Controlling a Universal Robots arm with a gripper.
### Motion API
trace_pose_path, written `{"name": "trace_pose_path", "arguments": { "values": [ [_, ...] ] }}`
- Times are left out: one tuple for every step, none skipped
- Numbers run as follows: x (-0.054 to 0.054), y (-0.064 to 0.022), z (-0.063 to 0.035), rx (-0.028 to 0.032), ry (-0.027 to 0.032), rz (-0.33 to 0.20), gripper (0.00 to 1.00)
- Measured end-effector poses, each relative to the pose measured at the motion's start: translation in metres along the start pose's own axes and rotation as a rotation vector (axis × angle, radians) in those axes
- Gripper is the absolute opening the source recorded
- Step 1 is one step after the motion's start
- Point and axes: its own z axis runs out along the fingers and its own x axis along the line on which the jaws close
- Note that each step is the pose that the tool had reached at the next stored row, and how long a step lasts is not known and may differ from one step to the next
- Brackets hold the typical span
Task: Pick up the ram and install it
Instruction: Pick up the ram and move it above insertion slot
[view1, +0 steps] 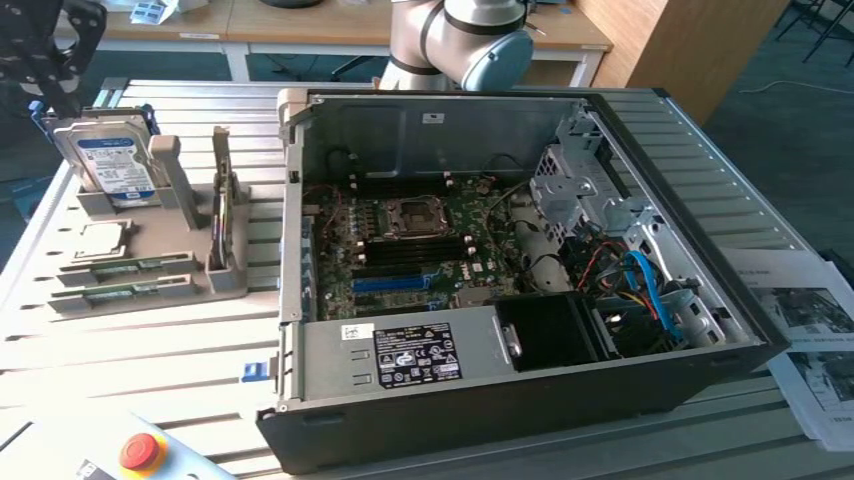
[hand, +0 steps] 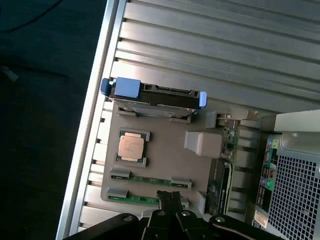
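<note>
The ram (view1: 224, 215) stands, seemingly on edge, in the holder (view1: 174, 255) beside the case (view1: 400, 420).

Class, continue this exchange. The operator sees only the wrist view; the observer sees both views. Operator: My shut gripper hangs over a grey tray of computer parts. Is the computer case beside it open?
Observer: Yes. The black metal computer case has its side off, exposing the green motherboard.
Operator: How does the ram nearest the case sit?
Observer: The long thin green ram stick stands on its long edge in the grey plastic tray.
Operator: What lies beyond the case?
Observer: Printed white paper sheets, at the exterior view's right.
</note>
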Motion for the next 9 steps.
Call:
{"name": "trace_pose_path", "arguments": {
  "values": [
    [0.0000,0.0000,0.0000,-0.0004,0.0009,-0.018,0.10],
    [0.0000,0.0000,0.0000,-0.0009,0.0018,-0.038,0.10],
    [0.0000,0.0000,0.0000,-0.0013,0.0025,-0.056,0.10],
    [0.0000,0.0000,0.0000,-0.0017,0.0033,-0.073,0.10],
    [0.0000,0.0000,0.0000,-0.0021,0.0042,-0.091,0.10],
    [0.0000,0.0000,0.0000,-0.0026,0.0050,-0.109,0.10],
    [0.0000,0.0000,0.0000,-0.0030,0.0058,-0.129,0.10],
    [0.0000,0.0000,0.0000,-0.0034,0.0066,-0.146,0.10],
    [0.0000,0.0000,0.0000,-0.0038,0.0075,-0.164,0.10]
  ]
}}
